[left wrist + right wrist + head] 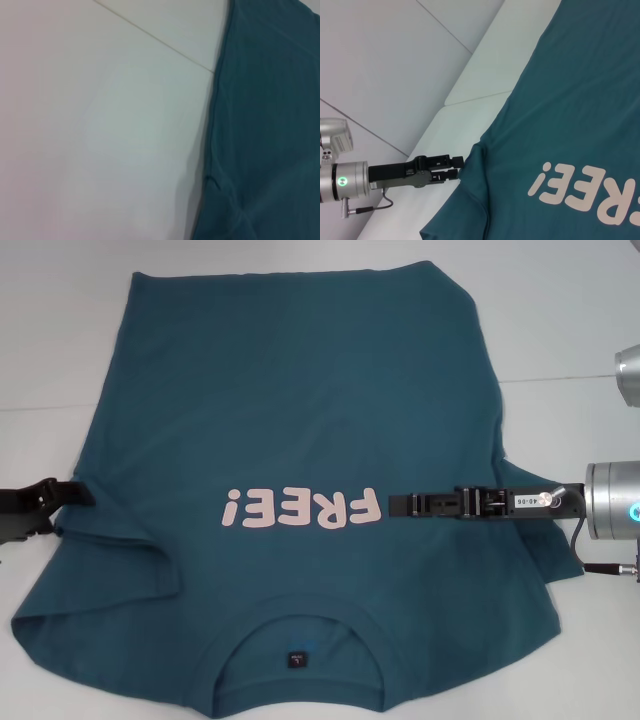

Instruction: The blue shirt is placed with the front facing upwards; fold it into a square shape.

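A blue shirt (300, 420) lies spread front-up across a white bench (570, 350), its collar (300, 625) nearest the robot and its pale pink "FREE!" lettering (303, 508) across the chest. The right sleeve pokes out from under the body on that side, while the left sleeve (100, 570) lies folded in over the body.

The right hand (392, 505) reaches in low over the shirt from the side, its tip just beside the first letter of the print — whether its fingers are apart or together cannot be told. The left hand (88, 495) sits at the shirt's left edge, just above the sleeve; in the right wrist view its black fingers (451, 167) are open at the fabric's edge, not clamping the cloth.
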